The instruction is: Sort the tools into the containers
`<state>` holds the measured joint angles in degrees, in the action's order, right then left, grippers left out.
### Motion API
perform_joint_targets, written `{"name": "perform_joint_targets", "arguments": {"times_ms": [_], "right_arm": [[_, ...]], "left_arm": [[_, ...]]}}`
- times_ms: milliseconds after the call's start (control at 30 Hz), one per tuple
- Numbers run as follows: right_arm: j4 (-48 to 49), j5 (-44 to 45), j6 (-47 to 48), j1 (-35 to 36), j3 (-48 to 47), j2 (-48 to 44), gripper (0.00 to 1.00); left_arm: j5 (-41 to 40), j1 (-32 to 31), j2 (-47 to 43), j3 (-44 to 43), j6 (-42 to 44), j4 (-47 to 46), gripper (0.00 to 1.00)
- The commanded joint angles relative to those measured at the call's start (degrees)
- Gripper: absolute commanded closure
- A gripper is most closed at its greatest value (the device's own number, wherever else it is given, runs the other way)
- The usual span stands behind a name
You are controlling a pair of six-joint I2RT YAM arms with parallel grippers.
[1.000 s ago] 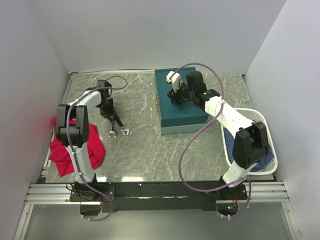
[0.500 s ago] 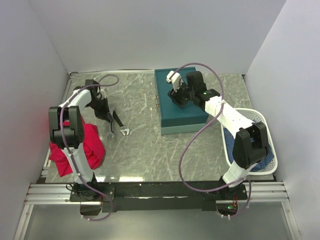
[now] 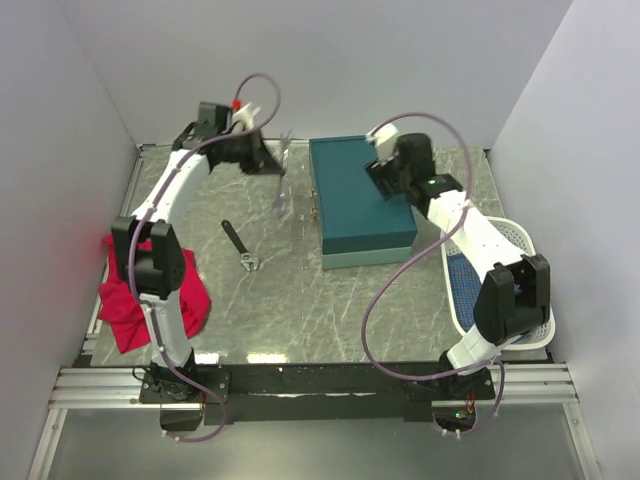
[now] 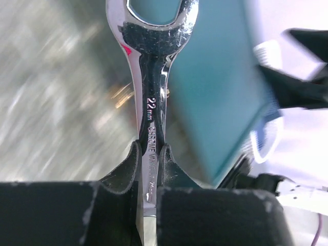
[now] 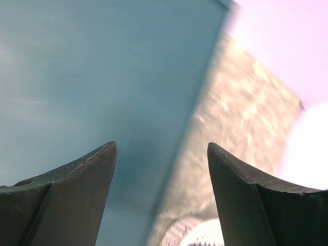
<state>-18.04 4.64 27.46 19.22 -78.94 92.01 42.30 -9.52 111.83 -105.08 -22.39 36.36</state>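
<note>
My left gripper [image 3: 268, 160] is raised near the back of the table, left of the teal box [image 3: 362, 200]. It is shut on a silver wrench [image 3: 281, 190], which hangs down above the table. In the left wrist view the fingers [image 4: 128, 166] clamp the shank of the wrench [image 4: 148, 77], marked 22mm, and the gripper [image 4: 149, 154] has the teal box [image 4: 215, 77] beyond it. A second, black-handled wrench [image 3: 241, 246] lies on the table. My right gripper [image 3: 381, 170] is open and empty above the closed lid [image 5: 102, 77], near its right edge. The white basket [image 3: 505, 240] stands at the right.
A red cloth [image 3: 150, 290] lies at the table's left edge beside the left arm's base. White walls close in the back and both sides. The marble tabletop [image 5: 241, 102] shows between the box and the basket. No tools but the two wrenches are in view.
My left gripper has lifted one wrench off the table and swung it back and right toward the teal box. My right gripper has shifted right over the lid.
</note>
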Motion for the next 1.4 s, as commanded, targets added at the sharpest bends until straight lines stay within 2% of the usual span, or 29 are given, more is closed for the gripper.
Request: {"name": "perform_joint_targets", "arguments": {"times_ms": [0, 167, 300, 367, 467, 500, 567, 800, 867, 900, 933, 967, 1033, 1100, 1300, 1367], "right_arm": [[-1.8, 4.2, -10.4, -6.4, -6.2, -4.5, 0.2], [-8.8, -1.4, -13.7, -11.4, -7.1, -5.5, 0.2], [-9.5, -4.2, -13.9, -11.8, -3.2, -9.1, 0.21], [-9.6, -4.5, -14.5, -11.7, -1.7, -10.4, 0.21], [-9.7, -6.1, -14.5, -11.8, 0.6, -12.5, 0.21], [-9.6, -6.2, -14.5, -11.8, 1.7, -13.3, 0.21], [-9.1, -6.7, -14.5, -11.8, 2.8, -13.8, 0.21], [-8.1, -9.4, -15.8, -11.8, 3.4, -13.0, 0.21], [-8.8, -9.7, -15.6, -11.8, 2.9, -12.6, 0.22], [-8.9, -9.6, -15.5, -11.8, 2.6, -12.2, 0.22], [-9.3, -9.6, -15.4, -11.8, 2.6, -12.0, 0.22], [-9.4, -9.6, -15.2, -11.8, 2.6, -11.9, 0.22], [-9.5, -9.6, -15.3, -11.8, 2.5, -11.5, 0.22], [-9.0, -9.7, -15.7, -11.8, 2.5, -11.2, 0.22], [-8.1, -13.1, -16.8, -11.2, -0.1, -8.9, 0.23], [-8.0, -14.8, -16.5, -10.1, -2.1, -7.6, 0.25]], "left_arm": [[5.2, -5.0, 3.8, -12.7, -8.9, -10.7, 0.99], [8.2, -8.1, 7.6, -16.0, -18.1, -20.3, 0.99], [15.8, -9.4, 10.8, -11.7, -33.0, -33.4, 0.99], [17.2, -10.1, 12.9, -11.0, -37.5, -38.6, 0.99], [13.3, -11.0, 13.5, -13.0, -36.9, -36.3, 0.99], [12.4, -11.3, 13.5, -14.2, -34.6, -31.7, 0.99], [8.2, -11.9, 13.0, -14.5, -33.3, -28.6, 0.99], [5.0, -12.5, 15.1, -13.4, -33.6, -24.8, 0.99], [6.5, -13.1, 16.0, -13.1, -34.8, -28.0, 0.91], [6.6, -13.5, 16.2, -13.1, -34.9, -28.4, 0.76], [6.5, -13.7, 16.4, -13.1, -34.9, -28.5, 0.67], [6.4, -13.9, 16.7, -13.1, -35.1, -28.7, 0.64], [6.7, -14.0, 16.7, -12.7, -35.5, -29.6, 0.5], [7.9, -14.0, 16.6, -12.5, -35.8, -30.6, 0.43], [8.1, -12.9, 14.7, -12.8, -34.4, -30.4, 0.35], [7.4, -12.0, 13.2, -14.0, -31.6, -28.5, 0.32]]}}
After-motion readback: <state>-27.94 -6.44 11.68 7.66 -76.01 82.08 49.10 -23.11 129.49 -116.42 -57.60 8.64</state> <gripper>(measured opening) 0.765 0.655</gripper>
